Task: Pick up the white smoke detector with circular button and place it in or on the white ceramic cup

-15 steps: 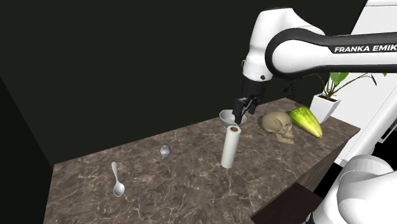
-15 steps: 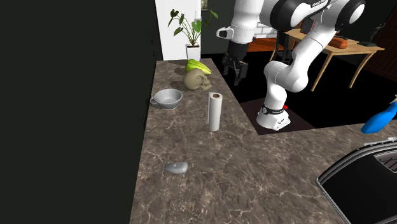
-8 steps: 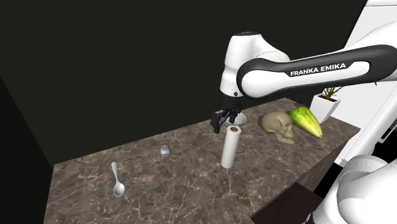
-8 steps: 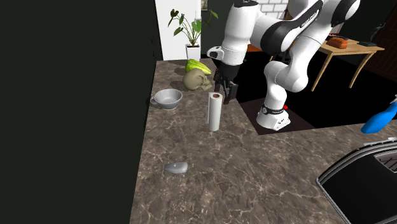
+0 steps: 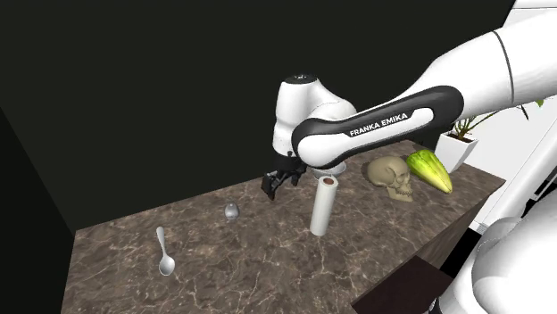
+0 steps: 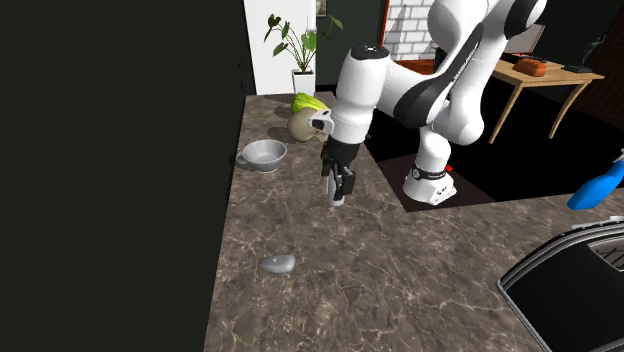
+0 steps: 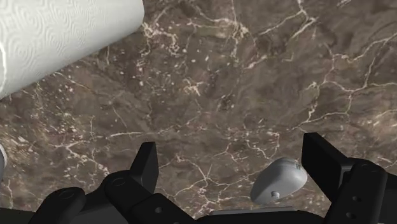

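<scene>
**Jaws open over the tabletop, detector not yet taken**

A black area stands behind the tabletop [image 5: 268,263] in the shoulder view. The second exterior view shows a white wall [image 6: 258,50], a plant [image 6: 297,45] and a wooden table [image 6: 520,80] beyond it. The tabletop is dark brown marble with pale veins. It looks smooth and hard, so a small thing may skid on it.

The arm [image 5: 375,125] reaches over the tabletop. Its jaws are apart and empty, just left of the paper roll [image 5: 322,206] in the shoulder view.

The cup [image 6: 264,154] is wide and bowl-like and sits far off in the second exterior view, near the skull [image 6: 305,125].

The detector [image 5: 232,211] lies alone between the roll and the spoon [image 5: 164,252], well apart from the cup. It is a low dome, probably light, stiff and slick. The sloped top offers poor purchase, so grip it across the rim, low against the tabletop.
</scene>
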You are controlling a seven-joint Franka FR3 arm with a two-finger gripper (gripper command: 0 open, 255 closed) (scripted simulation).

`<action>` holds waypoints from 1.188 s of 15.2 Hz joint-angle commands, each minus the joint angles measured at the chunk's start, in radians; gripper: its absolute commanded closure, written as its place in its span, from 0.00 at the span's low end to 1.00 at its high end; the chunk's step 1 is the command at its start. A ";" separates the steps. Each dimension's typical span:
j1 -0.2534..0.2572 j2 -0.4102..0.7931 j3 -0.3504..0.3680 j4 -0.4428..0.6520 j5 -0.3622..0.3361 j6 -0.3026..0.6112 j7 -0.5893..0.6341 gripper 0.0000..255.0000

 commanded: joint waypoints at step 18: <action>0.112 0.646 -0.010 0.462 -0.376 0.151 0.391 0.00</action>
